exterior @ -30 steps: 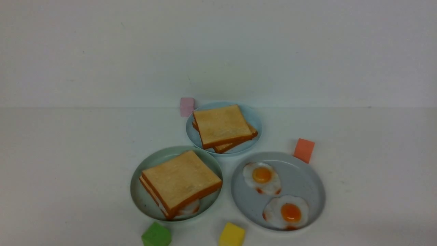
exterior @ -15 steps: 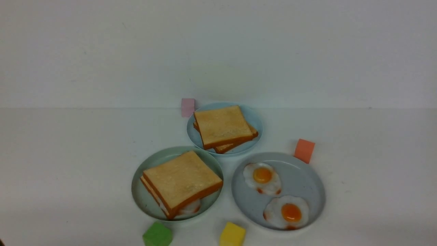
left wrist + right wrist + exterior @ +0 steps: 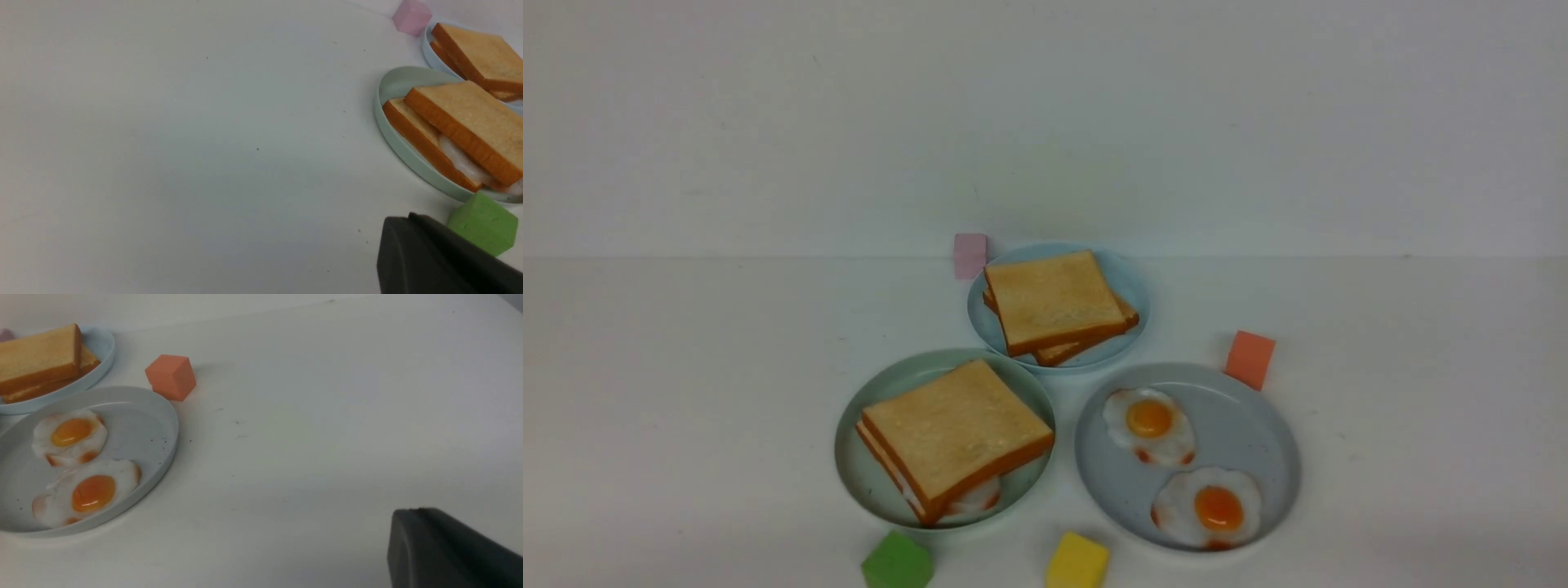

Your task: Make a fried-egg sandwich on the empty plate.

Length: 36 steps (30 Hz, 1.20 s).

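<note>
The fried-egg sandwich (image 3: 953,441) sits assembled on the mint-green plate (image 3: 866,482), well clear of both claws; the left is shut and the right nearly shut, both empty. The task appears complete, so nothing remains but parking.

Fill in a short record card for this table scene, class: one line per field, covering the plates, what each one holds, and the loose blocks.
Mint-green plate: sandwich, egg white showing between two toast slices
Light-blue plate: toast stack, no egg
Grey plate: two fried eggs
Blocks: pink block, orange block, green block, yellow block
Arms: none in front view
</note>
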Available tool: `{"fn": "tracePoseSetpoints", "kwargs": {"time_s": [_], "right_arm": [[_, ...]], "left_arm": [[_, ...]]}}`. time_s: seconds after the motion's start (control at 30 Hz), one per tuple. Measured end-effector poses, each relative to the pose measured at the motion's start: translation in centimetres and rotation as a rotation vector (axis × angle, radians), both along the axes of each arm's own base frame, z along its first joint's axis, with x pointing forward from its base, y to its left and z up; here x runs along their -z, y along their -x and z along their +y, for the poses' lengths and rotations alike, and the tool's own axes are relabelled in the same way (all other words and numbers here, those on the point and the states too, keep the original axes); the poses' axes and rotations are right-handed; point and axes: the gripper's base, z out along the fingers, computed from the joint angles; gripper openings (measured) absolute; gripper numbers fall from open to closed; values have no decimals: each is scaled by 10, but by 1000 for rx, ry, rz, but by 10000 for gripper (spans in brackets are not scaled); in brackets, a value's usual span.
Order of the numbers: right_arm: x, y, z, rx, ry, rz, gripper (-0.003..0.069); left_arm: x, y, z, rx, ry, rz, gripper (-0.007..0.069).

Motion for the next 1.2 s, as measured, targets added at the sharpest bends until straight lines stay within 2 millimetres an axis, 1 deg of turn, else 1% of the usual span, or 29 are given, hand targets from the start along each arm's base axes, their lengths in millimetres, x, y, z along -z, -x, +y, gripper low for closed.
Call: {"fn": "tracePoseSetpoints", "kwargs": {"time_s": [1.2], "right_arm": [[0,0,0,0,0,0,87]], "left_arm": [[0,0,0,0,0,-1,-10]]}}
